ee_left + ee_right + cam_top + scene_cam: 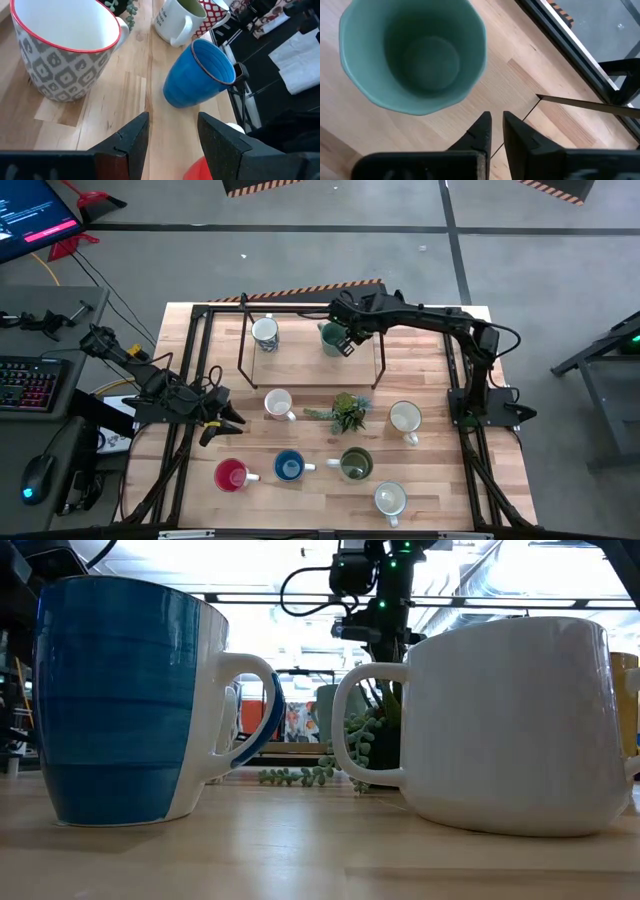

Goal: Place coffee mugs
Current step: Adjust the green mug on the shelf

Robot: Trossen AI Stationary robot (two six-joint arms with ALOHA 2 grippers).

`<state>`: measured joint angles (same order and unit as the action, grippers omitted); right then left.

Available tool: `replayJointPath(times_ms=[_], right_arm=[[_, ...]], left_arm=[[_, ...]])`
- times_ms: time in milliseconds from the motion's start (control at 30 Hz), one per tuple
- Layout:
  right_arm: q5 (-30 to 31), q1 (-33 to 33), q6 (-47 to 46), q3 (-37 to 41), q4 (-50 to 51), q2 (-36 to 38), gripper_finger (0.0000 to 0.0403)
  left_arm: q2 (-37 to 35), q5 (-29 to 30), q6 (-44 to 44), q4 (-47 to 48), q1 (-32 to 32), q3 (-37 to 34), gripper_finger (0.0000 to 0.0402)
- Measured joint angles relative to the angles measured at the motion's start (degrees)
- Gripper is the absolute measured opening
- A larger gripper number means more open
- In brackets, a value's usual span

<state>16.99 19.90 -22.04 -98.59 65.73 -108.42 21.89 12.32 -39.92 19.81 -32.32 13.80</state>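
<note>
- High view, far left: the left gripper (pixel 222 423) is held well above the table's (pixel 430 480) left part, fingers spread apart and holding nothing. Its wrist view shows bare wood between the fingers (pixel 131 140).
- Just ahead of it is the red mug (pixel 231 475), pink inside, looks empty.
- Next over, a white mug (pixel 277 404) near the middle, and another white mug (pixel 265 331) further back on the raised platform (pixel 310 370). Both look empty.
- Blue mug (pixel 290 466) sits in the front row beside the red one. In the left wrist view it's the blue mug (pixel 197 75), with a grey patterned red-rimmed mug (pixel 65 47) beside it, empty white inside.
- The teal mug (pixel 331 337) stands upright on the platform, empty right down to the bottom in the right wrist view (pixel 412 55).
- The right gripper (pixel 347 343) hangs just beside the teal mug, fingers nearly closed with only a thin gap, gripping nothing.
- A little green plant (pixel 346 413) sits mid-table.
- The olive mug (pixel 356 464) is in front of the plant; can't tell if anything's in it.
- Rightmost, two white mugs: one (pixel 405 418) mid-right, one (pixel 390 499) at the front edge.
</note>
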Motion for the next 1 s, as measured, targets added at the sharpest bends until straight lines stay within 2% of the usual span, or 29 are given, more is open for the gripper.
replayJointPath(times_ms=[267,733,1000], right_arm=[[-0.91,0.00,1.18,0.07,-1.56,-0.83,0.0001],[-2.84,0.72,2.16,0.07,-4.15,-1.17,0.0000],[-4.09,0.59,2.17,0.07,-6.12,-3.82,0.0000]], left_arm=[[0.00,0.00,0.06,0.01,0.00,0.00,0.0158],[0.01,0.00,0.06,0.03,0.02,0.00,0.0158],[0.01,0.00,0.06,0.02,0.02,0.00,0.0158]])
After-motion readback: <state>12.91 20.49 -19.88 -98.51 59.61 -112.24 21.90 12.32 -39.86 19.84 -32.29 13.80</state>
